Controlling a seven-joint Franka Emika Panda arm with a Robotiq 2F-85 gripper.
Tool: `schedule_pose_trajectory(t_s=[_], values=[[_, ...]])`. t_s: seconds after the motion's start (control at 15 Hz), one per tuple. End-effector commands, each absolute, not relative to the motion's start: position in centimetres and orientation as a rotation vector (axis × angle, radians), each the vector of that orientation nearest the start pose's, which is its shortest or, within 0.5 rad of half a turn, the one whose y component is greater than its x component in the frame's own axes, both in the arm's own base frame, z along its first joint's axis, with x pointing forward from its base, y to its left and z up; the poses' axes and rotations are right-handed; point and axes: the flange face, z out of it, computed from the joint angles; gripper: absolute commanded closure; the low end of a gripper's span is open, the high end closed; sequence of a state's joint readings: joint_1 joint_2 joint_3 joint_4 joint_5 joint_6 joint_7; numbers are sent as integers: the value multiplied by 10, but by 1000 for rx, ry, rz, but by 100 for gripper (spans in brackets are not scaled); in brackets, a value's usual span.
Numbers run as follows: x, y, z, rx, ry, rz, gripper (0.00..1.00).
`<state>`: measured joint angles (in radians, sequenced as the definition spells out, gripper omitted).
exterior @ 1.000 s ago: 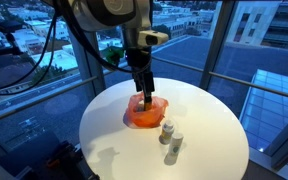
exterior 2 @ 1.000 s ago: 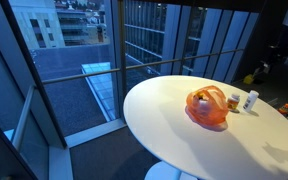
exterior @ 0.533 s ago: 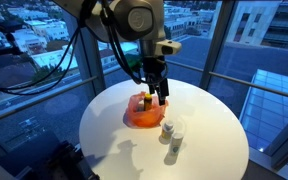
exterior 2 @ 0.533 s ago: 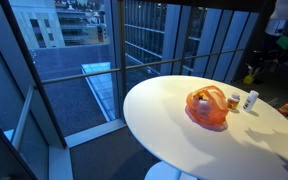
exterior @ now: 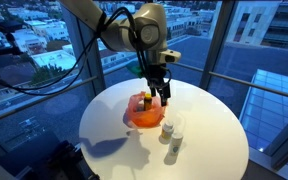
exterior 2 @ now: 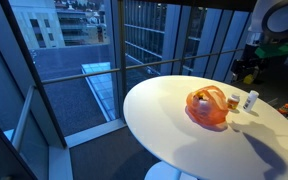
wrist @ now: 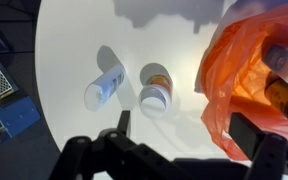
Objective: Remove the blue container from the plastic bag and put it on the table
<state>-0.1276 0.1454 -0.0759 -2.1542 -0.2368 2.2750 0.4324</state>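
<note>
An orange plastic bag (exterior: 142, 113) lies near the middle of the round white table (exterior: 214, 125); it also shows in an exterior view (exterior 2: 208, 108) and at the right of the wrist view (wrist: 246, 62). Dark and yellowish shapes show inside it (wrist: 284, 90), but I cannot make out a blue container. My gripper (exterior: 162, 96) hangs above the bag's edge, open and empty. In the wrist view its fingers (wrist: 184, 128) straddle the bag's edge. In an exterior view the gripper (exterior 2: 246, 72) is a dark shape beyond the table.
Two small white bottles (exterior: 170, 137) stand on the table beside the bag. In the wrist view one shows its side (wrist: 105, 88) and one shows its cap (wrist: 156, 92). A small orange thing (exterior 2: 284, 108) shows beyond the table's edge. Glass walls surround the table.
My gripper has come lower and shifted sideways toward the bottles' side, still holding nothing. The arm has come into the other exterior view. The bag and bottles have not moved.
</note>
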Motion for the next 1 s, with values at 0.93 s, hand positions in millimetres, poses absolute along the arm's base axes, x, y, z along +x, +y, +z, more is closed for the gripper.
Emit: schedule_pose_trajectory(t_s=[0.93], values=[[581,-59,294,-3296,567,57,0]])
